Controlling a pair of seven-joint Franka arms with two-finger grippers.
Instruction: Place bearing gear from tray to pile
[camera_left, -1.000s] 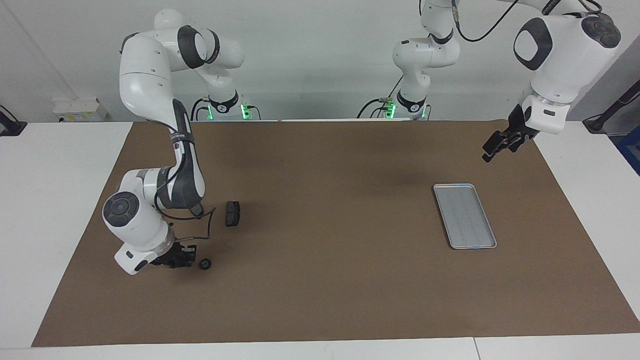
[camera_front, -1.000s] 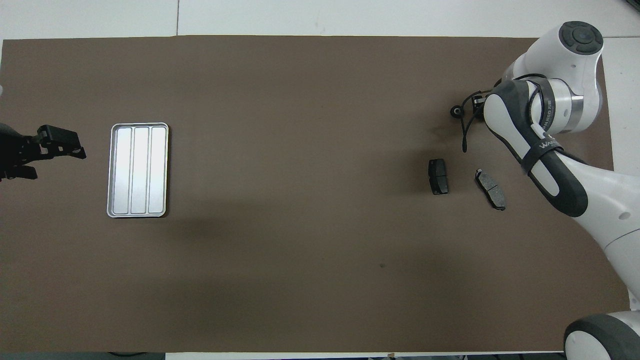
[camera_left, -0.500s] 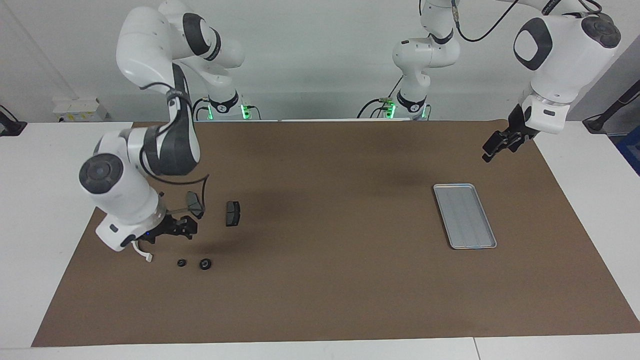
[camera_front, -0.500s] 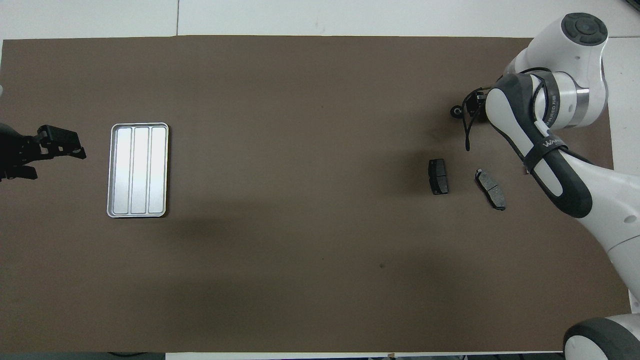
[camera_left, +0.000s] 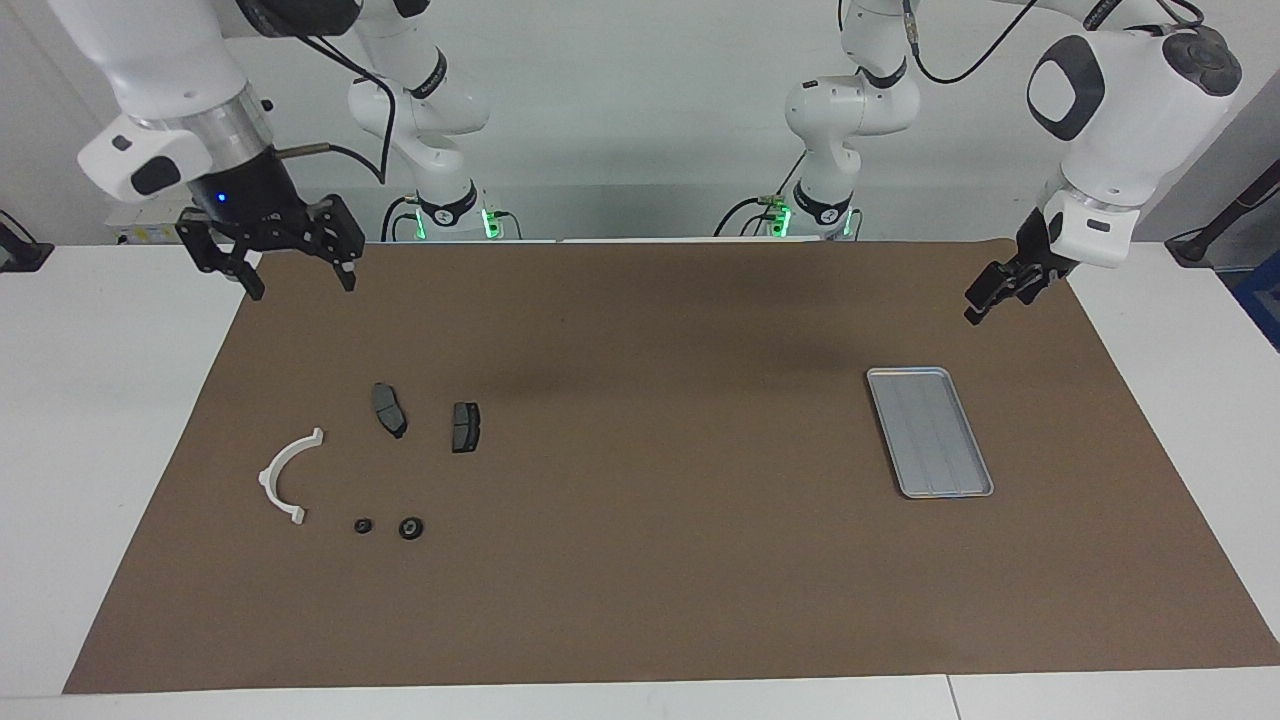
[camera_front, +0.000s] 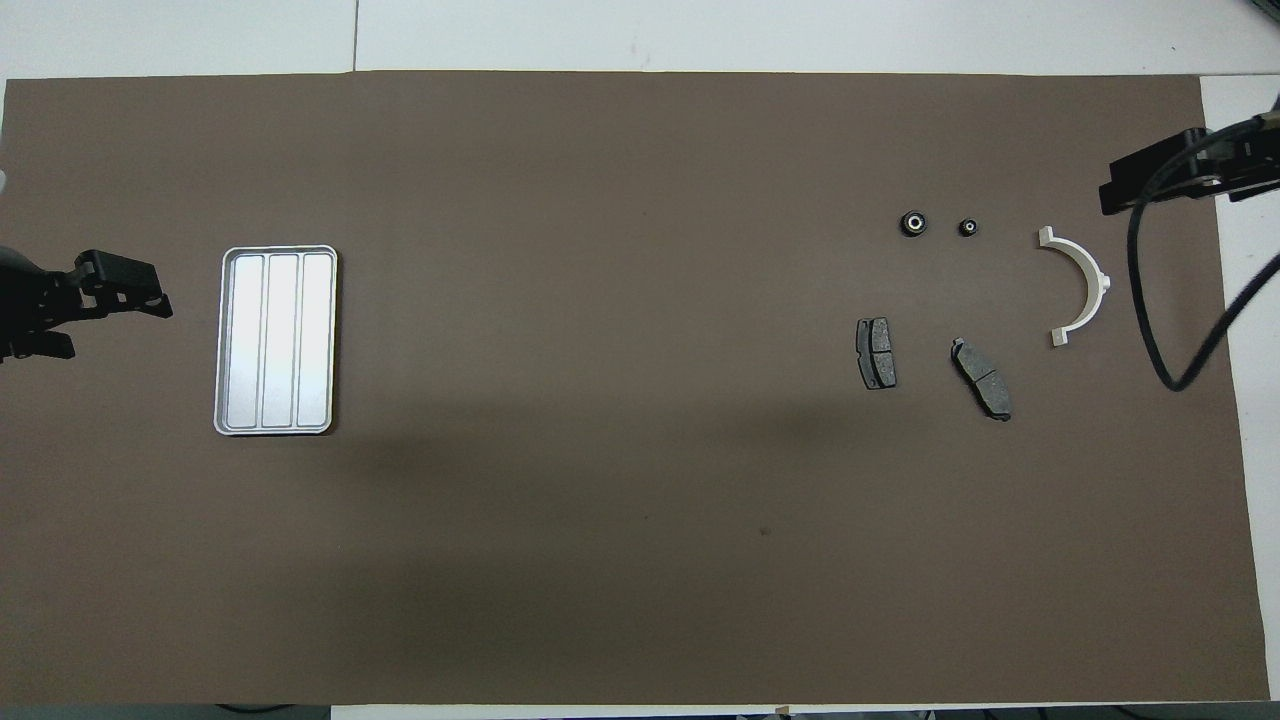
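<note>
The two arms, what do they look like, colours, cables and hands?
Both arms are glossy white with dark grey joint caps and black cables. Each ends in a black two-finger hand: the right hand under a silver and black wrist with a blue light, the left hand under a white wrist.

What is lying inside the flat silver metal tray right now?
Nothing lies in the flat silver metal tray: only its bare ridged floor shows, fully uncovered in both views. The two small dark bearing gears sit on the brown mat beside the white half-ring bracket.
</note>
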